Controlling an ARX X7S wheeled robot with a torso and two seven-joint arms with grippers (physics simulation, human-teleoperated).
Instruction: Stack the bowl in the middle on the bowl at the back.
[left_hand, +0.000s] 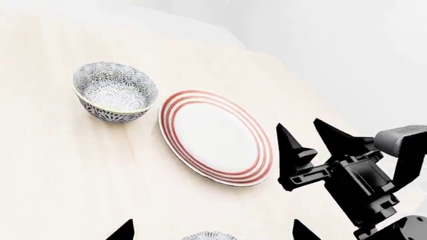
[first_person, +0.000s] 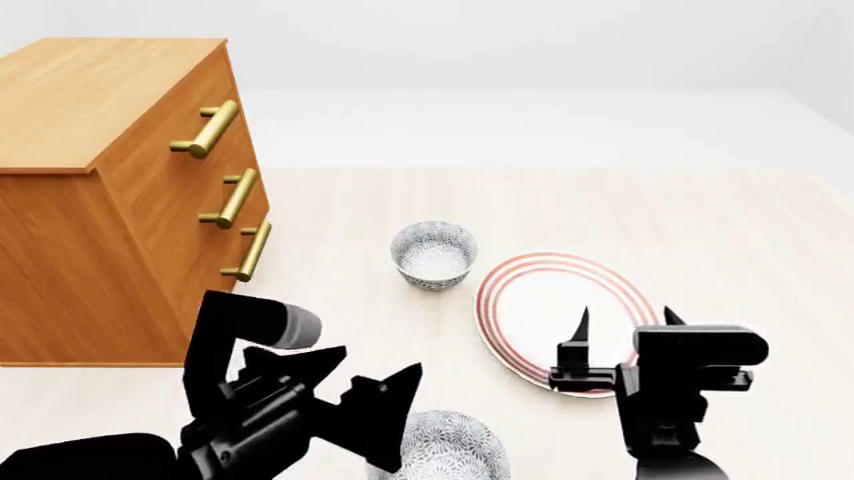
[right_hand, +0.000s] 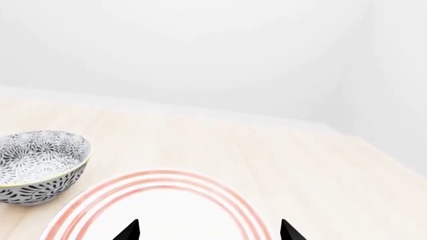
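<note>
Only the head view shows the dresser (first_person: 107, 200) beside the bowl at the back (first_person: 434, 254)

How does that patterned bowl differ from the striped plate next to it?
The bowl is deep, the plate flat. The bowl carries a fine grey-and-white pattern, the plate red rings round a plain white middle. The plate is wider across than the bowl. Both are round and rest on the pale table.

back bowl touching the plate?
Apart. The left wrist view shows a strip of bare table between the back bowl and the plate rim; the head view agrees.
</note>
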